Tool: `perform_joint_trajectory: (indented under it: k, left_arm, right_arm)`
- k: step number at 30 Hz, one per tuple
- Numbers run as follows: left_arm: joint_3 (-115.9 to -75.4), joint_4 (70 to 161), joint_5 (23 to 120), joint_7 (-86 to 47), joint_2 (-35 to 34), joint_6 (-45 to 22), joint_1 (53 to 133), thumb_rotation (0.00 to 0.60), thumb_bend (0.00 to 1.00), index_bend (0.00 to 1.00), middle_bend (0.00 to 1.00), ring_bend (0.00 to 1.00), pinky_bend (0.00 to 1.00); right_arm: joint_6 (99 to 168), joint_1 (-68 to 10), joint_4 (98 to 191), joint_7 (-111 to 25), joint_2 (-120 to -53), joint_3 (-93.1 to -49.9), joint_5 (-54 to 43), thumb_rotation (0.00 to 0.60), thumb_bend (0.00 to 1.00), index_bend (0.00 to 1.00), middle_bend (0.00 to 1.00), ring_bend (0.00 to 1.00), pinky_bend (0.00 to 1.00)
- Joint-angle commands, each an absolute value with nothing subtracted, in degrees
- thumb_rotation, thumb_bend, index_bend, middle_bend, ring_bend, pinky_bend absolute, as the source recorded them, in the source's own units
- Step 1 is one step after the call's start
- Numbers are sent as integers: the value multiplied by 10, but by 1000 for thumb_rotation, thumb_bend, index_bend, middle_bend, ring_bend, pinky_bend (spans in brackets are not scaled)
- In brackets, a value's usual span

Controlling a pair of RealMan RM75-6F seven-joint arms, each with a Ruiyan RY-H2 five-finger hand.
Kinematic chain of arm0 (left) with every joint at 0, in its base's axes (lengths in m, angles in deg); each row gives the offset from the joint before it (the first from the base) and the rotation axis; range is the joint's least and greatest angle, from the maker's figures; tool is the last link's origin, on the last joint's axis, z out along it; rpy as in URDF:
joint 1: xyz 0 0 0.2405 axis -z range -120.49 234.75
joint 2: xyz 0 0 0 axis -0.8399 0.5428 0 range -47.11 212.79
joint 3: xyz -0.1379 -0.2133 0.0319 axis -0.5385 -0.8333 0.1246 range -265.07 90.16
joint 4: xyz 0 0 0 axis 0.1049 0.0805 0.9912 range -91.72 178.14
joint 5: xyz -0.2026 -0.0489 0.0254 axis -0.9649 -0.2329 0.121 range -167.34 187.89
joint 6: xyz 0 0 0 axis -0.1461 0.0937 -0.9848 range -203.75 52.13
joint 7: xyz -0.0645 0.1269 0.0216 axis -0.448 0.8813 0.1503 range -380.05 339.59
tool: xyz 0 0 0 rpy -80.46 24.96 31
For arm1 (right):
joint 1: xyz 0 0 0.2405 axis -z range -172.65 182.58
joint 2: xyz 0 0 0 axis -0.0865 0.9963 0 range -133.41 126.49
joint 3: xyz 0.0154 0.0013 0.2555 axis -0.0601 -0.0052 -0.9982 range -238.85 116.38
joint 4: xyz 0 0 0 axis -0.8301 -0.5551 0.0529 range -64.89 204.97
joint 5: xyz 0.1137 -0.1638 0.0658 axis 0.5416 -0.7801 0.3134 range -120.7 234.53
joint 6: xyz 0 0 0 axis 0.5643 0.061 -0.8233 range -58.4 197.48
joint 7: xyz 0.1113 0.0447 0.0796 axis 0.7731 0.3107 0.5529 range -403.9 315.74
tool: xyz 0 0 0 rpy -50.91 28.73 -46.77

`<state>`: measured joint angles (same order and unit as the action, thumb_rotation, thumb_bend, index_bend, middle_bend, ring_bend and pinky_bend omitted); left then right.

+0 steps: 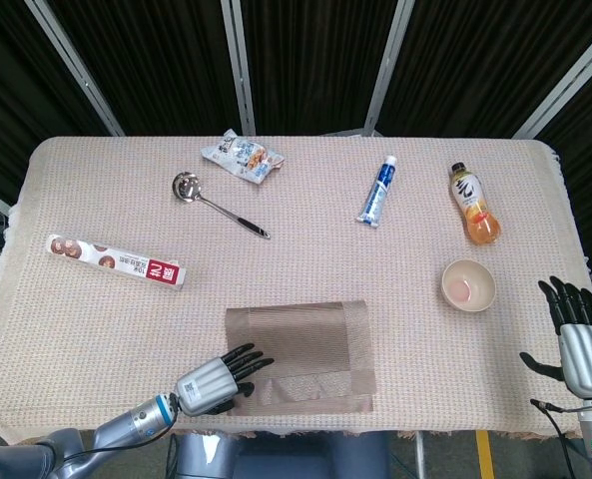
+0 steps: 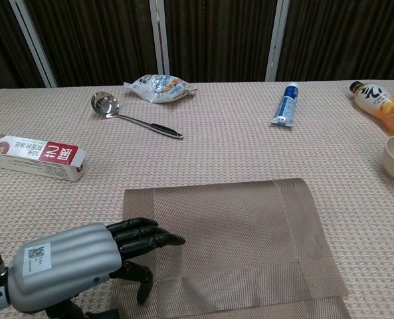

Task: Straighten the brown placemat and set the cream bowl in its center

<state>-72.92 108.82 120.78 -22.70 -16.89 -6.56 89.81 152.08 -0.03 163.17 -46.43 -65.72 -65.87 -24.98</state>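
Two hands, split duty: left hand (image 2: 70, 266) rests flat-fingered on brown placemat (image 1: 300, 354) near-left corner, grasping nothing. Cream bowl (image 1: 467, 284) lies right of the mat, nearer the released right hand (image 1: 580, 344).

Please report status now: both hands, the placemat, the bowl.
Left hand fingers rest on brown placemat. Right hand open, off the table edge. Cream bowl sits apart, right of placemat. Nothing between them.

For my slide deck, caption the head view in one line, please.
Left hand rests on the brown placemat; cream bowl waits beside the open right hand.
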Motion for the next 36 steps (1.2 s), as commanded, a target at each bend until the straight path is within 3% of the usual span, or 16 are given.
perform_joint_trajectory:
  k: [1, 9, 14, 22, 30, 36]
  left_arm:
    - [-729, 1087, 1207, -227, -171, -67, 898, 600, 369, 454, 0, 0, 0]
    - [-727, 1085, 1206, -230, -175, -67, 899, 600, 422, 474, 0, 0, 0]
    - [-728, 1084, 1204, -237, -176, -62, 898, 600, 491, 532, 0, 0, 0]
    - [-748, 1081, 1187, -248, -175, -52, 899, 600, 495, 622, 0, 0, 0]
    - [-837, 1104, 1112, -305, -165, -62, 925, 600, 495, 664, 0, 0, 0]
    - [-972, 1115, 997, -344, -158, -142, 992, 600, 496, 679, 0, 0, 0]
  right_arm:
    - [1520, 0, 1632, -465, -657, -658, -250, 600, 0, 0, 0, 0, 0]
    - [1518, -1, 1632, -465, -657, -658, -250, 600, 0, 0, 0, 0, 0]
    - [1519, -1, 1633, -463, -655, -658, -251, 600, 0, 0, 0, 0, 0]
    - [1521, 0, 1635, -464, -655, -658, -253, 600, 0, 0, 0, 0, 0]
    - [1523, 0, 1638, -463, -653, -659, -254, 600, 0, 0, 0, 0, 0]
    - [1525, 0, 1641, -465, -652, -661, -256, 600, 0, 0, 0, 0, 0]
